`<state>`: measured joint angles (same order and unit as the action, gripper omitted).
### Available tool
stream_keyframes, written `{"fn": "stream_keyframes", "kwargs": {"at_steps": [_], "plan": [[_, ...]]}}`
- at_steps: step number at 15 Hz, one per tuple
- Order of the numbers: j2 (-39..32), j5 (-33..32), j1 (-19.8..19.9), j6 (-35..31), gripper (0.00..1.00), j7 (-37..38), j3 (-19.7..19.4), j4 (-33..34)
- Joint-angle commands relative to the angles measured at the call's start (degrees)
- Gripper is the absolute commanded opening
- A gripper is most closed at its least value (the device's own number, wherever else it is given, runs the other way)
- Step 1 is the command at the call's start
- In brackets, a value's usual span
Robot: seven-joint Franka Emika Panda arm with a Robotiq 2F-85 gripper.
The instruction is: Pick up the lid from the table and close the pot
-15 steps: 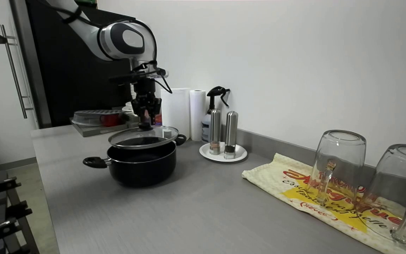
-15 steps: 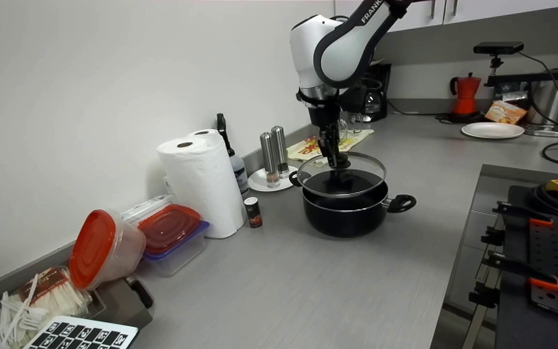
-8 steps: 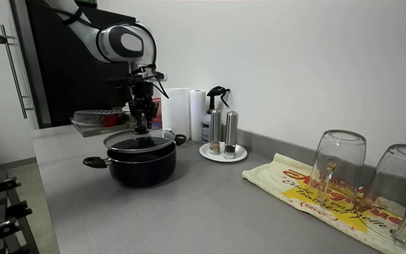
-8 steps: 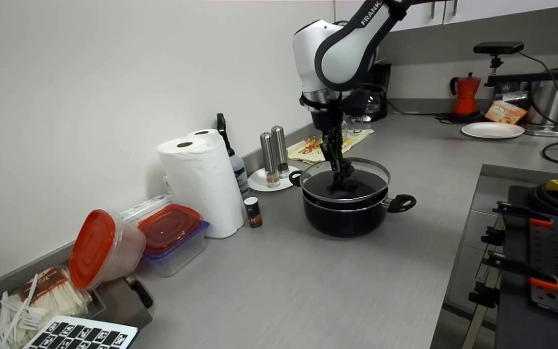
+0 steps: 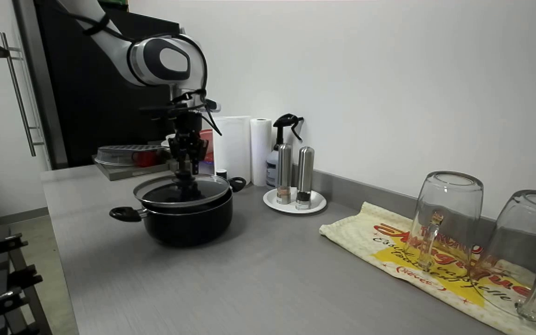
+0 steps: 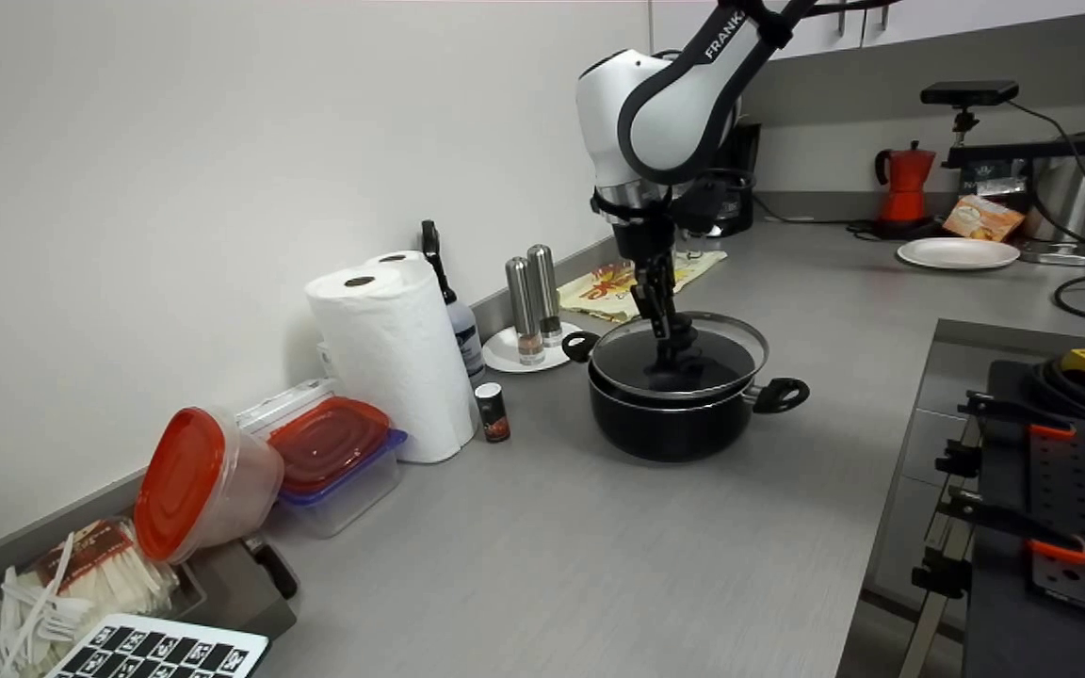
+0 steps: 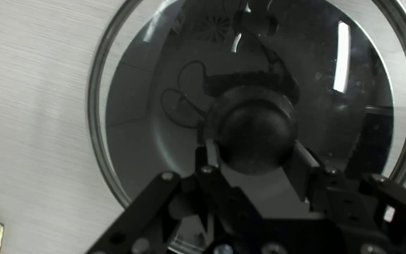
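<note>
My gripper (image 5: 188, 170) is shut on the black knob of the glass lid (image 5: 154, 191), with a finger on each side of the knob in the wrist view (image 7: 256, 153). The lid hangs over the black pot (image 5: 189, 228), close to its rim and roughly level. In an exterior view the lid (image 6: 623, 363) sits off-centre, jutting past the rim at the back right of the pot (image 6: 670, 433). Whether it touches the rim cannot be told. The pot stands upright on the grey table (image 6: 599, 565). In the wrist view the lid (image 7: 174, 88) hides nearly all of the pot.
Two metal grinders on a small white plate (image 5: 314, 207) stand right of the pot. Behind are paper rolls (image 5: 231, 144), a spray bottle (image 5: 271, 165) and a spice jar (image 6: 493, 414). Upturned glasses (image 5: 449, 209) stand on a patterned cloth (image 5: 365, 228). Plastic containers (image 6: 340, 471) line the wall.
My gripper has lowered the lid towards the pot's rim. The lid also shifted sideways, leftward in one view and rightward in the opposite one. The pot has not moved.
</note>
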<state>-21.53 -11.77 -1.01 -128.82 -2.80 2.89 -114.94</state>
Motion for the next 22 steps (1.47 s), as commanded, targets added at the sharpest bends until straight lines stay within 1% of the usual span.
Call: {"fn": "stream_keyframes", "kwargs": {"at_steps": [1, 2, 3, 4, 10, 22], "plan": [[0.4, 1.87, 0.17, 0.2, 0.23, -2.28, -0.21, -0.15], [0.29, 1.91, 0.19, 0.22, 0.23, -2.29, -0.18, -0.15], [0.18, 1.52, -0.27, 0.21, 0.23, -0.2, -0.58, 0.0], [0.25, 1.22, -0.4, -0.81, 0.23, 0.38, -0.72, -0.26], [0.09, 1.95, -0.32, -3.49, 0.23, 0.78, -0.59, -0.23], [-0.57, 3.16, -0.21, -3.09, 0.23, 0.29, -0.57, 0.14]]}}
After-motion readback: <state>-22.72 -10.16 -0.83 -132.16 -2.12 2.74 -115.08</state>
